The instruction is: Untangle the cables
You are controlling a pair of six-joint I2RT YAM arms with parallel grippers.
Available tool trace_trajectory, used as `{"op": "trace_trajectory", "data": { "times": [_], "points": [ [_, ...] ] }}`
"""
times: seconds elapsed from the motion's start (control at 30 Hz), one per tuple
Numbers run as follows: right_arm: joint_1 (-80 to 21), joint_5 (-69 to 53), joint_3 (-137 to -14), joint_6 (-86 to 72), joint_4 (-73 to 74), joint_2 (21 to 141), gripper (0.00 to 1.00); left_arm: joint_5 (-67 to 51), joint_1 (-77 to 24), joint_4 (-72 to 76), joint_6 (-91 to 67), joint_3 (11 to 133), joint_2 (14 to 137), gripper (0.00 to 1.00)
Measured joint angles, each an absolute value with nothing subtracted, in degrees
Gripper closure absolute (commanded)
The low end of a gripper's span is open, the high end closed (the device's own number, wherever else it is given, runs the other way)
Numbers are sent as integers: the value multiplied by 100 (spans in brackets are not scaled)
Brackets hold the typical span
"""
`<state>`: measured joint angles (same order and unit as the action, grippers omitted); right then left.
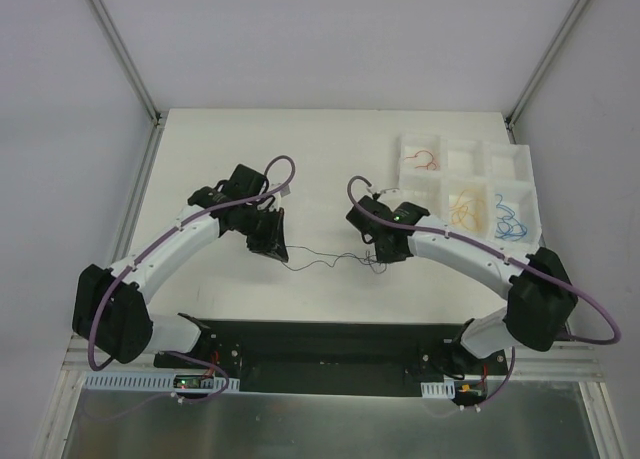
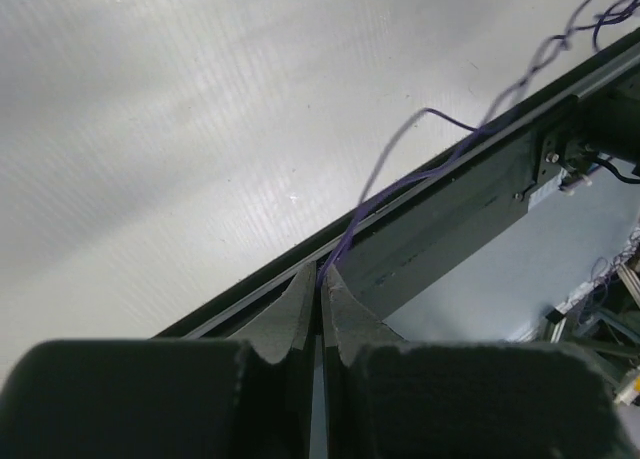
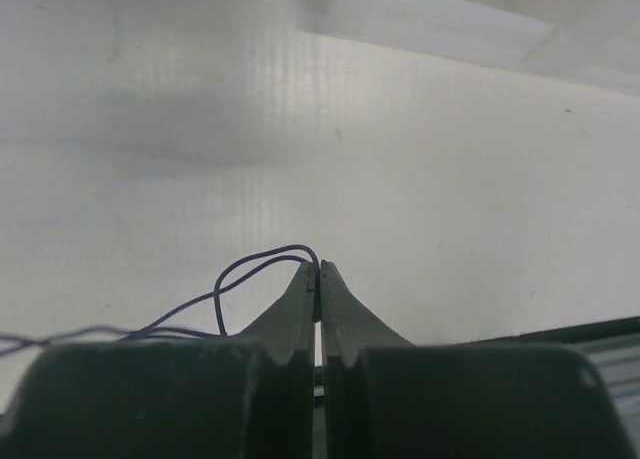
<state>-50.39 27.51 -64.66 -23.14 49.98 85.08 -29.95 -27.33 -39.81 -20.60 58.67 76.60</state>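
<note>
A thin dark purple cable (image 1: 325, 262) stretches over the white table between my two grippers, with a loose tangle of loops near the right end. My left gripper (image 1: 278, 251) is shut on its left end; in the left wrist view the cable (image 2: 400, 154) runs out from the closed left gripper tips (image 2: 320, 275). My right gripper (image 1: 378, 257) is shut on the other end; in the right wrist view the cable (image 3: 240, 269) loops leftwards from the closed right gripper tips (image 3: 318, 269). A red cable (image 1: 420, 160), a yellow-orange cable (image 1: 468, 211) and a blue cable (image 1: 510, 221) lie in separate tray compartments.
A white compartment tray (image 1: 465, 149) stands at the back right of the table. A black base plate (image 1: 320, 354) runs along the near edge, and it also shows in the left wrist view (image 2: 450, 219). Thick purple cables run along both arms.
</note>
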Motion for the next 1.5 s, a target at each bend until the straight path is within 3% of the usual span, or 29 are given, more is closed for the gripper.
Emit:
{"op": "trace_trajectory", "data": {
  "times": [0.2,0.37,0.6,0.7,0.83,1.07,1.27,1.5],
  "points": [
    [-4678,2974,-6117,-2486,5120,8195,100,-2552,-2731,-4042,-2029,5909,7570,100],
    [-4016,2834,-5774,-2449,4641,7384,89,-2364,-2576,-4093,-2056,6403,7561,100],
    [-3046,2805,-5087,-2477,5100,6912,52,-1061,-2047,-4482,-2021,6552,6619,100],
    [-2783,2751,-4801,-2462,5315,6556,46,-685,-2018,-4519,-2152,6473,6176,100],
    [-2714,2292,-4626,-2283,5172,6075,40,-1037,-2018,-4515,-2161,6237,5907,100],
    [-3822,202,-4639,-1546,3387,6307,26,-2464,-2023,-4368,-2150,5828,6377,100],
    [-4648,-1275,-4746,-1553,1396,7223,23,-3223,-2027,-4073,-2152,5828,6311,100],
    [-5225,-1739,-5588,-1647,364,7990,23,-3699,-2027,-3881,-2217,5830,6355,100]
  ]
}}
